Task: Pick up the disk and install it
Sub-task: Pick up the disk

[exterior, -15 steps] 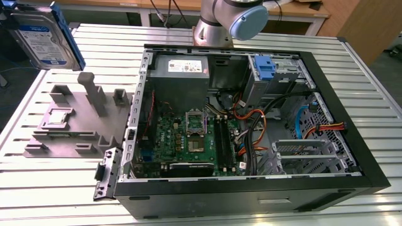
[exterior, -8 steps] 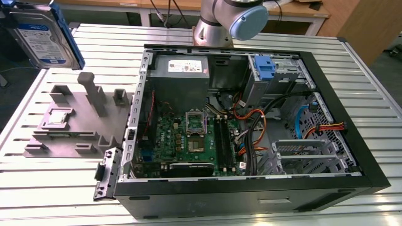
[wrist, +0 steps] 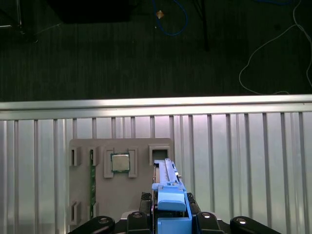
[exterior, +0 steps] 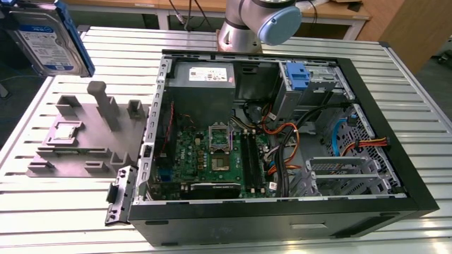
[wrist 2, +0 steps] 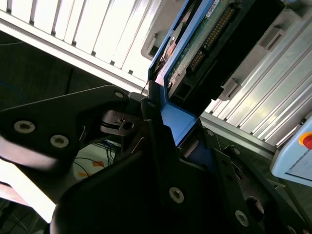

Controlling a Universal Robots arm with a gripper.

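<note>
End effector is clamping the disk by its blue carrier, with the fingers drawn in narrow against the frame in the first wrist view. The disk is hanging in the air with its label facing out, at the exterior view's far left. It is above the grey fixture and well apart from the open computer case.

The fixture is sitting on the slatted tabletop, a processor chip resting in one pocket. Inside the case, a metal drive cage is lying near loose cables.

Judgement: the step in hand is carrying the disk toward the case. Doing it well is likely a matter of squeezing only the carrier, holding the disk square, and clearing the case wall and cables, which could snag.
</note>
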